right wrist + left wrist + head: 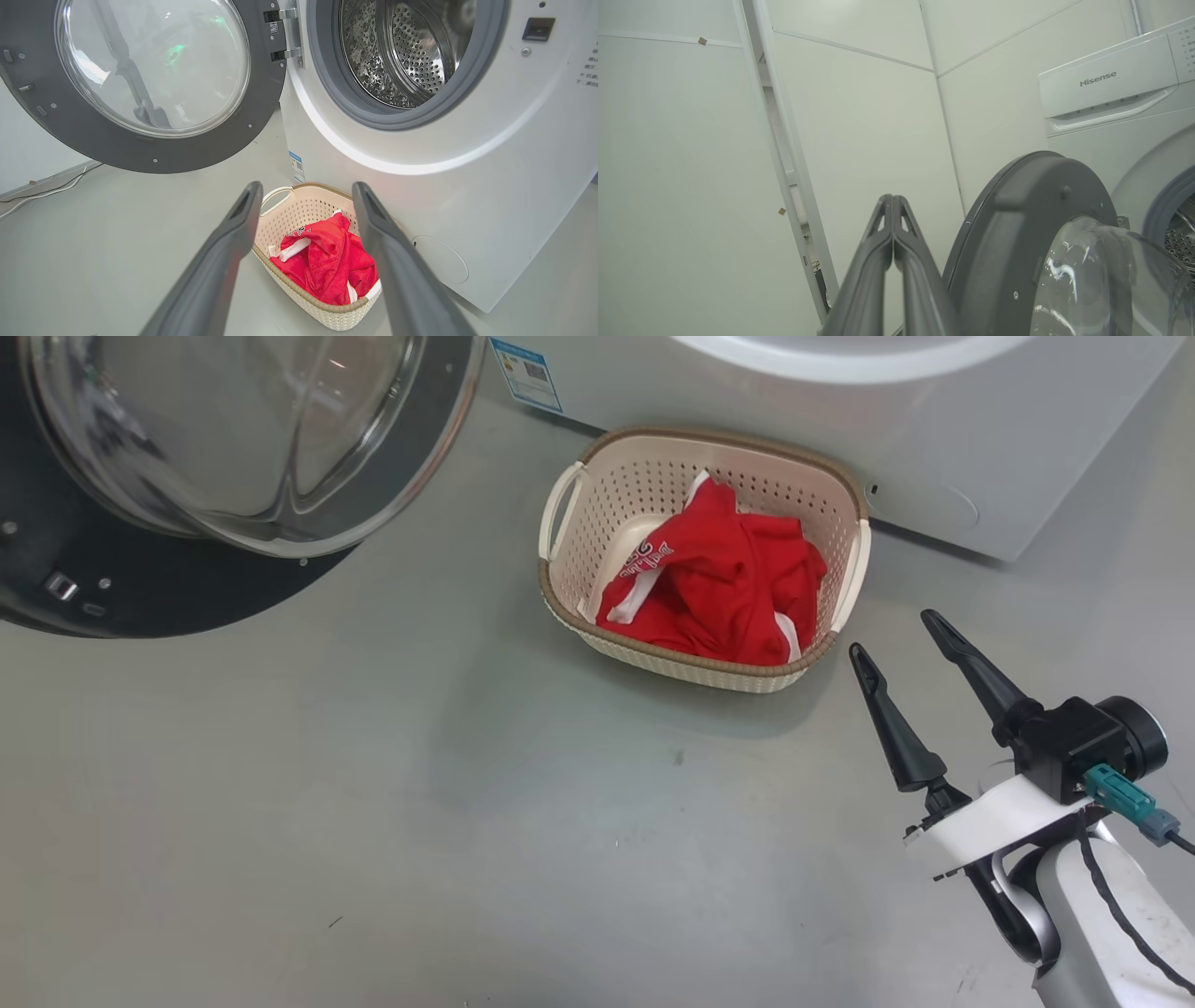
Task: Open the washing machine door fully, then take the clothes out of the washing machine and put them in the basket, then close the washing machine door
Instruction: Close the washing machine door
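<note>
right fingers point(892, 719): spread wide, holding nothing, hanging near the basket's corner
clothes point(719, 583): red heap in the basket point(560, 607) on the floor point(373, 803), just beside the washing machine point(934, 448)
left fingers point(875, 266): pinched together, empty, just off the open door's free edge
drum point(402, 51): looks empty from here
step: unloading looks done, so it's door closing
next: push the door's outer face round till it latches

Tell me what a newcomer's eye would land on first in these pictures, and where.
The bright red clothes stand out first, heaped in the cream basket on the floor in front of the washing machine. Next comes the washing machine door, swung wide open on the left, its glass bowl bulging, with the steel drum showing no laundry. The right gripper hangs open just right of the basket.
</note>
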You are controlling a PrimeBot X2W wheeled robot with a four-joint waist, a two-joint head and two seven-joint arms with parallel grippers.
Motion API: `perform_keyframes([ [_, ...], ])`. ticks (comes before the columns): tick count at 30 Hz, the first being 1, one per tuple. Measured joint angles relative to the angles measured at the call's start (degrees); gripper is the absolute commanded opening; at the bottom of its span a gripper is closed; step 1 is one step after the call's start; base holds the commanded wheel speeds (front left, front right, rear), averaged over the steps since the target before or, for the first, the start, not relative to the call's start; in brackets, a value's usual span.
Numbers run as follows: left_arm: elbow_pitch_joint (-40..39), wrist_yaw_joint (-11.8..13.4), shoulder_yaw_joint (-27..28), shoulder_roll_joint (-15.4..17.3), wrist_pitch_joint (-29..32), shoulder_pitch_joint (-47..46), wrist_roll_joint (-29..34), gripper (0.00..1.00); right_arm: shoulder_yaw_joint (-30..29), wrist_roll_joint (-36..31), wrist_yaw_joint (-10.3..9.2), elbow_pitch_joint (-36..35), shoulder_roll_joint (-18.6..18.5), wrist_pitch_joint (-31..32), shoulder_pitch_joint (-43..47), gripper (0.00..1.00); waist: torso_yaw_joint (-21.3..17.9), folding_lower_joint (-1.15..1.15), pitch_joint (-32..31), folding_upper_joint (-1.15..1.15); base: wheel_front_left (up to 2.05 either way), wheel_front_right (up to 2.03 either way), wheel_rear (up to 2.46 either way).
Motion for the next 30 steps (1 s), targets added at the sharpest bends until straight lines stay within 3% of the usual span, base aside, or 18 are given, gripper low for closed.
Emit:
perform_keyframes([
  [8,12.8,0.1,8.6,1.0,7.9,-7.4,-13.0,0.00,0.9,-0.1,0.00,-0.1,-2.4,0.7,-0.4,1.00,-1.9,0.00,2.2,0.00,0.00,0.00,0.00],
  [11,16.8,1.2,11.2,0.1,11.2,-11.1,-18.9,0.00,0.3,-0.1,0.00,-0.1,-2.6,0.7,-0.4,1.00,-2.3,0.00,2.6,0.00,0.00,0.00,0.00],
  [15,22.6,3.6,14.0,0.2,15.5,-13.1,-22.0,0.00,0.6,0.0,0.00,-0.2,-2.6,0.7,-0.4,1.00,-2.6,0.00,2.9,0.00,0.00,0.00,0.00],
  [18,26.6,5.6,19.2,-1.0,17.2,-15.2,-26.9,0.00,0.9,0.1,0.00,-0.3,-2.5,0.7,-0.4,1.00,-2.9,0.00,3.1,0.00,0.00,0.00,0.00],
  [25,32.5,6.4,26.8,-2.6,20.5,-21.0,-35.5,0.00,1.0,0.1,0.00,-0.5,-2.6,0.6,-0.4,1.00,-3.6,0.00,3.5,0.00,0.00,0.00,0.00],
  [30,36.2,6.7,28.6,-3.3,23.7,-24.1,-38.8,0.00,1.0,0.4,0.00,-0.5,-2.7,0.6,-0.5,1.00,-4.0,0.00,3.5,0.00,0.00,0.00,0.00],
])
